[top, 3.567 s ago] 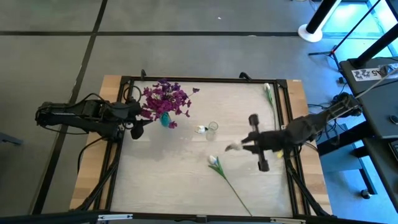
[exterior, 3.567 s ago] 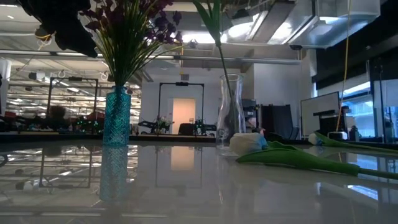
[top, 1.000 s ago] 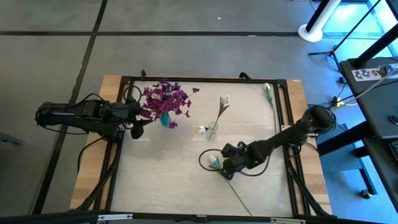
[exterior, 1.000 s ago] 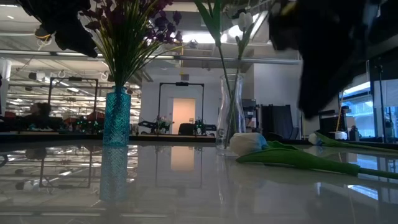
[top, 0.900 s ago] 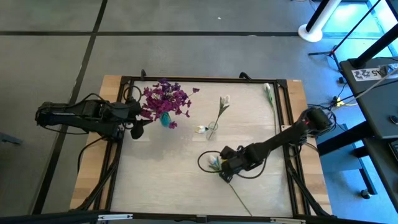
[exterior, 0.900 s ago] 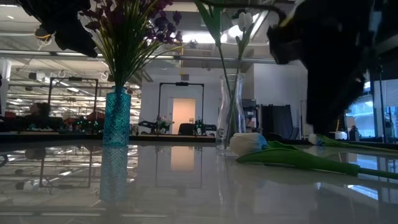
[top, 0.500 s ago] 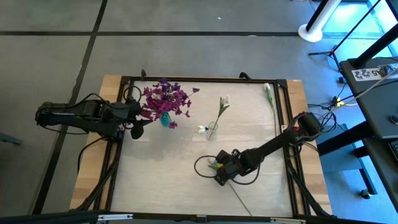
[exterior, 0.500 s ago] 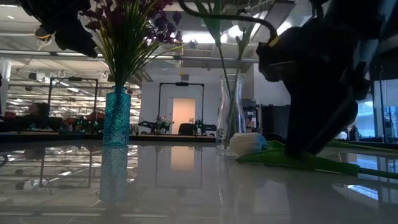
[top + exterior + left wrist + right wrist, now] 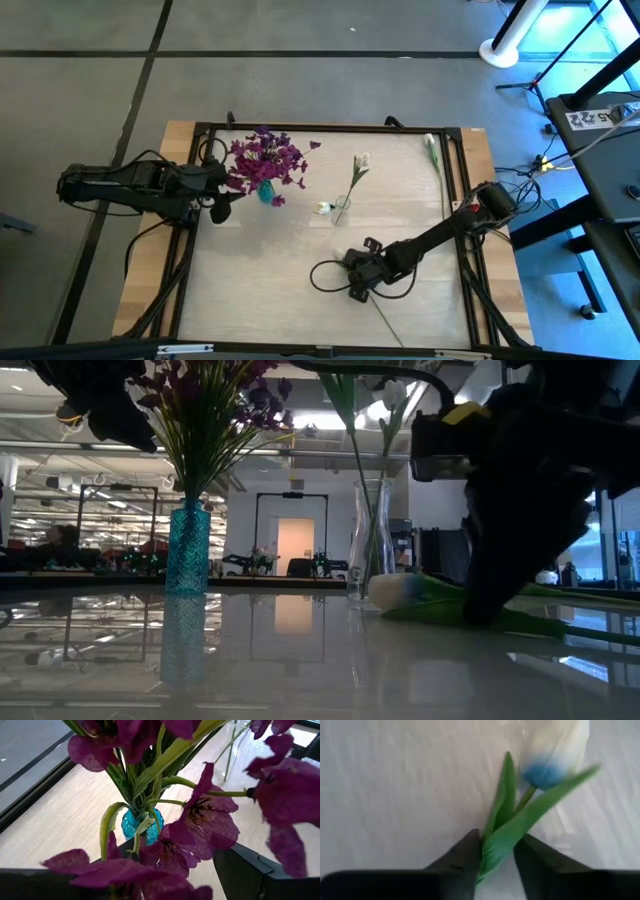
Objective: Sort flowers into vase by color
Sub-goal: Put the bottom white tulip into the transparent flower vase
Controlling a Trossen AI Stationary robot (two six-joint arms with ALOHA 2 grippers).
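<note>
A white tulip lies flat on the table near its near edge; its bud [image 9: 555,750] and long stem [image 9: 386,316] show. My right gripper [image 9: 497,860] is down on it just behind the bud and is closing on its leaves. A clear vase [image 9: 342,208] in the middle of the table holds two white tulips [image 9: 361,162]. A teal vase [image 9: 265,192] at the left holds the purple blossoms [image 9: 268,158]. My left gripper [image 9: 218,203] waits open beside that bunch, and the blossoms fill its wrist view. My right gripper is closing its two fingers around the lying tulip at the green leaves and stem [image 9: 501,845], a short way behind the bud. The fingers [image 9: 467,857] come from above, slanting down from the table's right side. The tulip lies on the table, its bud [image 9: 395,590] ahead of the fingers.
Another white tulip [image 9: 432,150] lies along the table's far right edge. A dark frame [image 9: 330,127] borders the tabletop. A cable loop [image 9: 322,275] hangs beside my right gripper. The light tabletop [image 9: 260,290] shows bare toward the near left.
My right arm has stretched toward the table's left and near edge and come down, so its gripper now sits on the lying tulip behind the bud. The tulip has stayed in place on the table. The left arm has kept still.
</note>
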